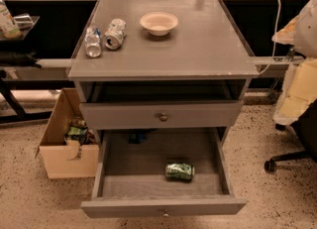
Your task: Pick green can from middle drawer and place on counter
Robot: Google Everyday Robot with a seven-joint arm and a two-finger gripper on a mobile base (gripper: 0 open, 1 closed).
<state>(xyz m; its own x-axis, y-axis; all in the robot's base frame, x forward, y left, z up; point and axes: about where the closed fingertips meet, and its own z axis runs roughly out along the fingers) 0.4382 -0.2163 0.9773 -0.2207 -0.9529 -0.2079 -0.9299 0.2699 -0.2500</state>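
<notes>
The green can (179,171) lies on its side on the floor of the pulled-out middle drawer (143,156), right of centre and towards the front panel. The drawer is wide open, and its front panel carries a small knob (165,213). The counter (198,44) is the grey top of the cabinet above it. My gripper is only partly in view, as a pale bulky shape (308,22) at the right edge, level with the counter.
Two silver-and-white cans (92,41) (115,33) and a pale bowl (158,23) sit on the counter's back left. The drawer above (162,117) is closed. A cardboard box (64,158) stands left of the cabinet. A black side table (15,59) is at far left and an office chair (292,158) at right.
</notes>
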